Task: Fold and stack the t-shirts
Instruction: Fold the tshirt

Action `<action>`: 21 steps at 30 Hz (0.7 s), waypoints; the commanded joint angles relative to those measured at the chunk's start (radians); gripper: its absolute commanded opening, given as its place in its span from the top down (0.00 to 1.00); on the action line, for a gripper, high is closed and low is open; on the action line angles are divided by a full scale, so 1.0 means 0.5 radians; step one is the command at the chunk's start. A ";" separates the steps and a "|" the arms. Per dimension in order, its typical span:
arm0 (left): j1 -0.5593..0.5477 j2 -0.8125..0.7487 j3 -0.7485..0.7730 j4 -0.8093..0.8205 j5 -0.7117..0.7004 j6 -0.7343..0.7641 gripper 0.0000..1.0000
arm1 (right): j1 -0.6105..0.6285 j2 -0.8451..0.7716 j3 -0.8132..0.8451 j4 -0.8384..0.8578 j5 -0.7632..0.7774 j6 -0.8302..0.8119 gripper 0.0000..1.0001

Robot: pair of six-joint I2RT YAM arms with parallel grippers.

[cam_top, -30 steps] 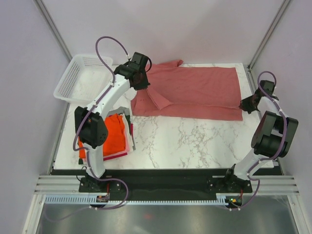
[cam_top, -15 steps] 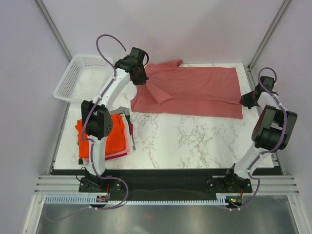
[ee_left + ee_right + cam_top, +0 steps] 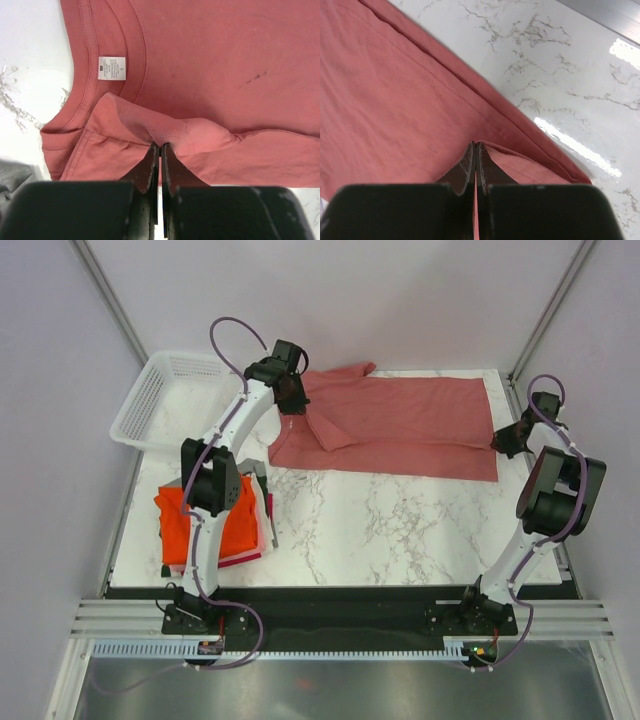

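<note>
Left end effector (image 3: 160, 145): jaws pressed together, pinching a raised fold of the pinkish-red t-shirt (image 3: 400, 425) just below the collar. Right end effector (image 3: 475, 144): jaws likewise pressed together, pinching the doubled hem at the garment's right-hand near corner.

The left wrist view alone shows a white neck label (image 3: 111, 67) inside the collar and a small dark mark on the cloth. The right wrist view alone shows the stitched hem line and glare on the stone. Only the overhead view takes in the folded stack (image 3: 190, 525), orange-red on top with pink and white edges beneath, lying at the near left beside the left arm, and a white mesh basket (image 3: 150, 400) at the far left.

The worktop (image 3: 400, 530) is white marble with grey veining. Pale walls (image 3: 60, 360) and metal frame posts (image 3: 110, 290) enclose it.

The shirt lies spread across the far half of the worktop, collar to the left, one sleeve turned inward, mostly flat.
</note>
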 commanded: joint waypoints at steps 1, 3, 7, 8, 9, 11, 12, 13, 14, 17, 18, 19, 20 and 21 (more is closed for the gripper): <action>0.046 0.059 0.097 0.115 0.079 0.059 0.98 | 0.001 0.055 0.097 0.071 0.050 0.025 1.00; 0.064 0.089 0.097 0.143 0.092 0.050 0.98 | 0.001 0.086 0.118 0.071 0.047 0.025 1.00; 0.111 0.139 0.094 0.186 0.193 0.050 0.98 | 0.001 0.123 0.146 0.087 0.041 0.009 1.00; 0.120 0.148 0.094 0.192 0.211 0.050 0.98 | 0.001 0.138 0.149 0.090 0.035 0.006 1.00; 0.138 0.157 0.094 0.198 0.230 0.050 0.98 | 0.001 0.147 0.155 0.093 0.026 0.000 0.98; 0.157 0.188 0.100 0.226 0.322 0.062 0.94 | 0.001 0.172 0.168 0.093 -0.011 -0.009 0.74; 0.169 0.200 0.106 0.226 0.349 0.071 0.65 | 0.001 0.166 0.165 0.093 -0.014 -0.018 0.58; 0.169 0.203 0.109 0.235 0.398 0.117 0.48 | 0.004 0.157 0.137 0.096 0.019 -0.021 0.44; 0.169 0.197 0.112 0.238 0.411 0.136 0.37 | 0.007 0.099 0.113 0.105 0.053 -0.018 0.23; 0.166 0.112 0.066 0.238 0.396 0.185 0.27 | 0.010 -0.058 -0.010 0.188 0.090 -0.052 0.19; 0.166 0.072 0.042 0.241 0.383 0.188 0.27 | 0.010 -0.095 -0.038 0.188 0.090 -0.058 0.21; 0.166 0.026 -0.046 0.244 0.344 0.194 0.27 | 0.010 -0.134 -0.065 0.200 0.090 -0.076 0.24; 0.163 -0.072 -0.105 0.268 0.325 0.194 0.28 | 0.010 -0.220 -0.151 0.218 0.090 -0.080 0.30; 0.154 -0.140 -0.172 0.290 0.304 0.194 0.28 | 0.010 -0.263 -0.197 0.231 0.090 -0.080 0.31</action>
